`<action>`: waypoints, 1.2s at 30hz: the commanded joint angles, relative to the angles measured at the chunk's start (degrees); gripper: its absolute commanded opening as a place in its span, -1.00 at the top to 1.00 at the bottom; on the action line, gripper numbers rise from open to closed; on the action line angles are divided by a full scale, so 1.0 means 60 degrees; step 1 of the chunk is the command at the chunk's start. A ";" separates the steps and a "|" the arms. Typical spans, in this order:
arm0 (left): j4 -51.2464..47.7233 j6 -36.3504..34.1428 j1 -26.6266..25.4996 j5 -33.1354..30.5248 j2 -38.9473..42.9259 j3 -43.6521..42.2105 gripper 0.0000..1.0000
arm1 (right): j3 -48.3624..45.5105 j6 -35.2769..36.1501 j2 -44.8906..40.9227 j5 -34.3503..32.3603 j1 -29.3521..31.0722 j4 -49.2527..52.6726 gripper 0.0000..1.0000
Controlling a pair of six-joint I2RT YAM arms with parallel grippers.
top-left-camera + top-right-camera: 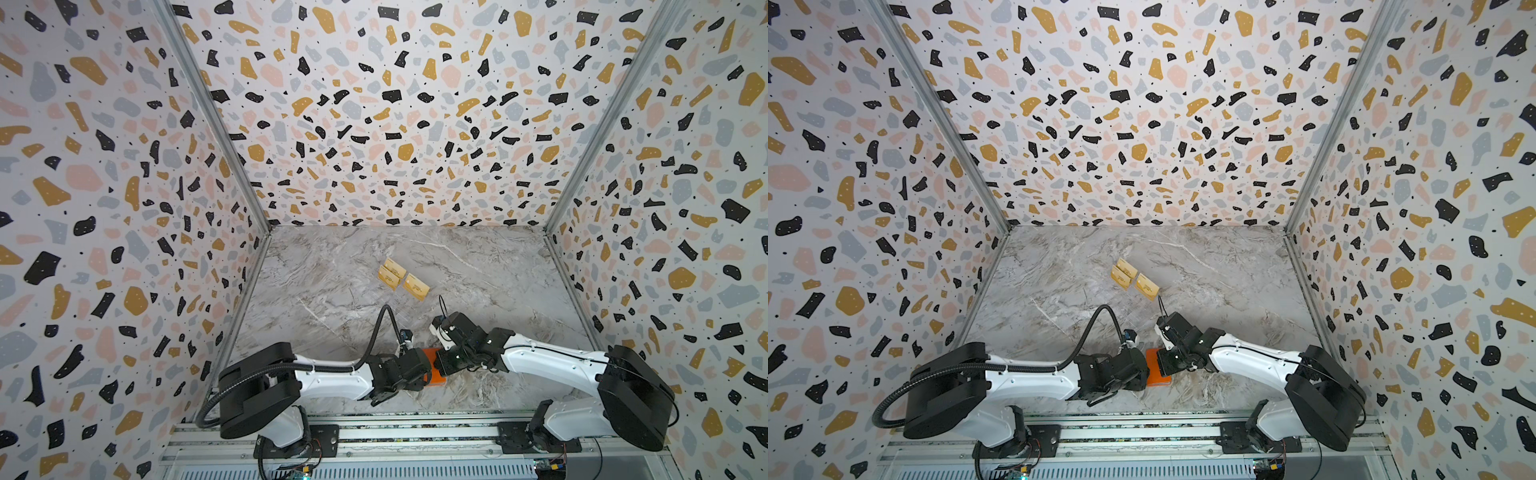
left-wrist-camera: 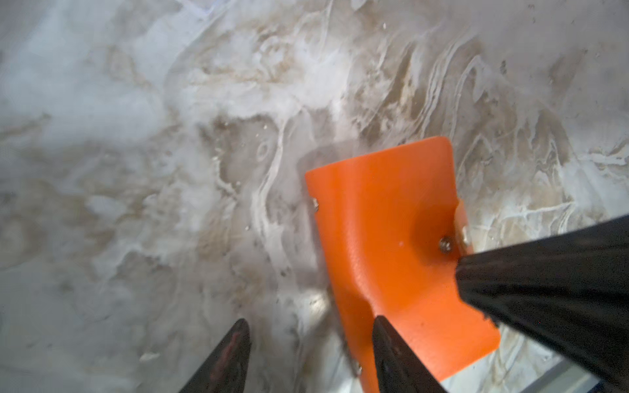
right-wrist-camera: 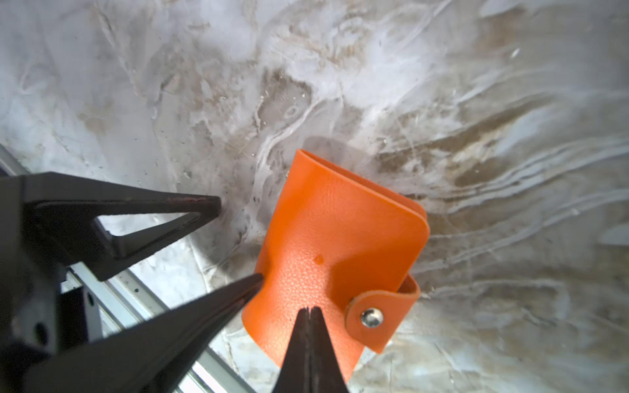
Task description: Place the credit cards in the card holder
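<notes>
Top views: the card holder point(image 1: 435, 376) point(image 1: 1156, 372) lies near the front edge of the marble counter point(image 1: 332, 270), between the two wrists and mostly hidden by them
Credit cards: three gold credit cards point(image 1: 415, 286) point(image 1: 1147, 286) lie flat farther back on the counter, well apart from the card holder; two touch or overlap; the third lies just beside them
Left hand: the left hand point(image 2: 310, 320) point(image 3: 240, 241) has its fingers spread apart and holding nothing; one tip sits over the orange cover, the other over bare counter; in the right wrist view one tip touches the holder's edge
Right hand: the right hand point(image 3: 308, 309) has its fingers pressed together; the tips rest on the cover just beside the snap button point(image 3: 371, 317); whether they pinch any leather cannot be told
Holder state: folded shut; the strap lies over the cover
</notes>
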State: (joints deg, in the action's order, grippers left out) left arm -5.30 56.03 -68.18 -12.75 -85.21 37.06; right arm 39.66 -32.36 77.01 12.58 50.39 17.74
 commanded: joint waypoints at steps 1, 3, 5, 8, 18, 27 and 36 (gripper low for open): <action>-0.0475 -0.0476 -0.0026 -0.0141 0.0505 -0.0074 -0.18 | 0.0168 -0.0219 -0.0459 -0.0463 0.0049 0.0511 0.98; -0.0215 -0.0685 0.0078 -0.0207 0.0697 -0.0050 -0.15 | 0.0307 -0.0363 -0.0605 -0.0782 0.0053 0.0717 0.70; 0.0243 -0.0827 0.0170 -0.0128 0.0830 -0.0089 -0.08 | 0.0525 -0.0544 -0.0708 -0.1272 0.0043 0.1020 0.60; 0.1109 -0.1616 0.0236 -0.0057 0.1102 -0.0241 0.08 | 0.0833 -0.0841 -0.0685 -0.2069 0.0039 0.1577 0.36; 0.2559 -0.4031 0.0940 0.1821 0.0460 -0.0305 0.32 | 0.1256 -0.1232 0.0286 -0.2254 0.0238 0.1900 0.15; 0.2507 -0.4781 0.0826 0.1936 -0.0344 0.0077 0.30 | 0.1125 -0.1420 0.0641 -0.2477 0.0404 0.1991 0.23; 0.2103 -0.5211 0.0437 0.1480 -0.1016 0.0471 0.25 | 0.0892 -0.1301 0.0685 -0.2388 0.0310 0.2044 0.40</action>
State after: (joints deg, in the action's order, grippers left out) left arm 7.86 26.74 -64.86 -2.68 -90.06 38.74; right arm 45.74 -40.03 81.47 -0.99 52.56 27.92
